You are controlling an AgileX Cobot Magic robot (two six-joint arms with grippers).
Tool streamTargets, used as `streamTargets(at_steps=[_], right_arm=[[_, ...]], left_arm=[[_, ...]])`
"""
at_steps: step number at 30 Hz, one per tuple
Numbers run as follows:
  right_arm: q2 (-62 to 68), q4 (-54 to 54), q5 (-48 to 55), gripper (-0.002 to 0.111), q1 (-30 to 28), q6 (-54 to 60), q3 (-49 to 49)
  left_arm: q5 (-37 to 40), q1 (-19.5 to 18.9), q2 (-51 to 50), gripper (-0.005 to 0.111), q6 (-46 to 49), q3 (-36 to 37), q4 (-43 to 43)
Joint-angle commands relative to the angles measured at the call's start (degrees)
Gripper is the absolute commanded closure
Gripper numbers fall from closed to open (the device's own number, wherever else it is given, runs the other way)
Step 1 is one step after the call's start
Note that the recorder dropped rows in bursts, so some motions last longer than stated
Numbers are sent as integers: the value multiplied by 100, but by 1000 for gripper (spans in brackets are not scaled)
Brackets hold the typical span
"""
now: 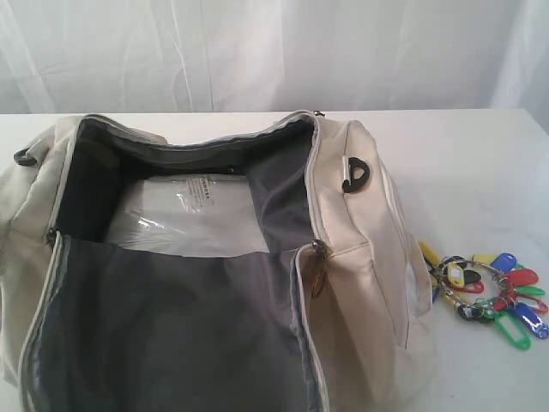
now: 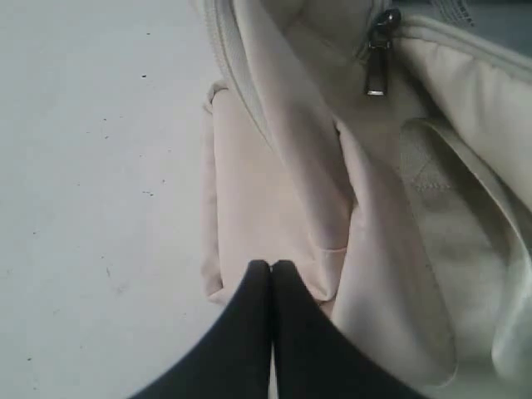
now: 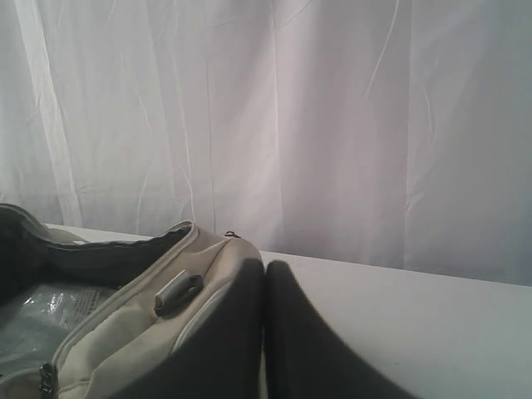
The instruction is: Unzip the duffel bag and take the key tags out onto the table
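Nearest to us lies the grey lining (image 1: pixel 171 335) of the duffel bag (image 1: pixel 364 275), which stands unzipped and wide open on the white table (image 1: pixel 467 163). On its bottom we see a clear plastic packet (image 1: pixel 193 215) with small print. A metal zipper pull (image 1: pixel 319 268) hangs at the opening's near right corner, and a black D-ring (image 1: pixel 356 174) sits on the cream end panel. The key tags (image 1: pixel 493 287), in yellow, blue, red and green on metal rings, lie on the table just beside the bag's right end, outside of it. In the left wrist view, the left gripper (image 2: pixel 271 268) has its two dark fingers pressed together, over a cream fold of the bag near the table surface. In the right wrist view, the right gripper (image 3: pixel 264 270) also has its fingers closed together, beside the bag's end, with the white curtain (image 3: pixel 332 125) behind.
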State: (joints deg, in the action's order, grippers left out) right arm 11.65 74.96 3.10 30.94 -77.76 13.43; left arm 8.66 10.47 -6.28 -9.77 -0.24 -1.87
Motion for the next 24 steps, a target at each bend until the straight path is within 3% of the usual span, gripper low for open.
streamTargets(at_steps=[1,6,9,13,24], right_arm=[[-19,24,40,108,-15,63,-29],[-19,24,53,108,-15,63,-29],[-19,24,40,108,-15,63,-29],[-19,24,41,108,-15,63,-29],[-19,24,29,108,-15,63,-29]], left_arm=[[540,-270,222,107,270,24,-127],[540,-1113,628,107,333,24,-87],[554,-1417,628,107,321,24,-75],[554,-1600,628,107,335,24,-75],[554,-1610,628,107,354,24,-75]])
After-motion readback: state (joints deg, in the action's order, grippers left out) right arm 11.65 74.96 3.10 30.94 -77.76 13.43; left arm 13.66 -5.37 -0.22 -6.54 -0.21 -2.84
